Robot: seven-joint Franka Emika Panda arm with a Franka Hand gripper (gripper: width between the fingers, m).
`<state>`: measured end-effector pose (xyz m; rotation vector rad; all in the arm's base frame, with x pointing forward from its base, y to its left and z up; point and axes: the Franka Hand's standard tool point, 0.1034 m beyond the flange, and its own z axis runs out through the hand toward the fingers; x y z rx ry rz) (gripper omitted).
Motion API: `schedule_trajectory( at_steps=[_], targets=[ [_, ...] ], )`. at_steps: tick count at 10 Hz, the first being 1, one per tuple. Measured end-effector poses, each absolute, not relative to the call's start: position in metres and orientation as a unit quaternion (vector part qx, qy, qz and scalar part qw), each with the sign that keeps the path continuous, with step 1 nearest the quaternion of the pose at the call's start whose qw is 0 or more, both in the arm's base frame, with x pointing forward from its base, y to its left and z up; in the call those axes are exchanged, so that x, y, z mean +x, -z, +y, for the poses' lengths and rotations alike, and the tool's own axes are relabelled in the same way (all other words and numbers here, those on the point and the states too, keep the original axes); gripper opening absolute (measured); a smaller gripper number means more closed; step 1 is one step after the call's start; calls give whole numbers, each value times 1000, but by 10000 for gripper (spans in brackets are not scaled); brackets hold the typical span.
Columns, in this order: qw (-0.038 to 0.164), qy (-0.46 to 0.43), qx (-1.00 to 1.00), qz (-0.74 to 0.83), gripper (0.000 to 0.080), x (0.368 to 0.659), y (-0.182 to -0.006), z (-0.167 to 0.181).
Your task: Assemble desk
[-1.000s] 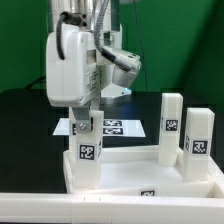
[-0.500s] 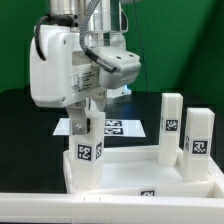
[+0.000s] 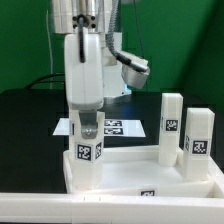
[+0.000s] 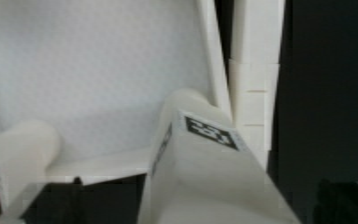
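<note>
The white desk tabletop [image 3: 140,180] with its raised rim lies at the front of the exterior view. A white square leg [image 3: 88,160] with a tag stands upright at its left corner. My gripper [image 3: 88,130] comes straight down on the leg's top, and its jaws stand on either side of it. In the wrist view the leg [image 4: 208,150] fills the gap between my dark fingers [image 4: 114,200], above the tabletop's white surface [image 4: 87,80]. Two more white legs [image 3: 171,130] [image 3: 199,143] stand upright at the exterior view's right.
The marker board [image 3: 120,127] lies flat on the black table behind the tabletop. A white rounded shape [image 4: 16,160] shows beside the held leg in the wrist view; what it is I cannot tell.
The wrist and hand have turned about the vertical axis over the left leg. The hand's broad side showed more earlier and its narrow side faces the camera now. The legs and tabletop stay put.
</note>
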<state>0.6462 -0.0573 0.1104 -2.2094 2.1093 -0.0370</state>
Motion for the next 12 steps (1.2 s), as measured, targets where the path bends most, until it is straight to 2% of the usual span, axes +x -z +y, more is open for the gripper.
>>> schedule_trajectory(
  at_steps=[9,12],
  targets=[
    [26,24,-921,389,649,646,-107,-57],
    [12,27,-958,285,649,645,-107,-59]
  ],
)
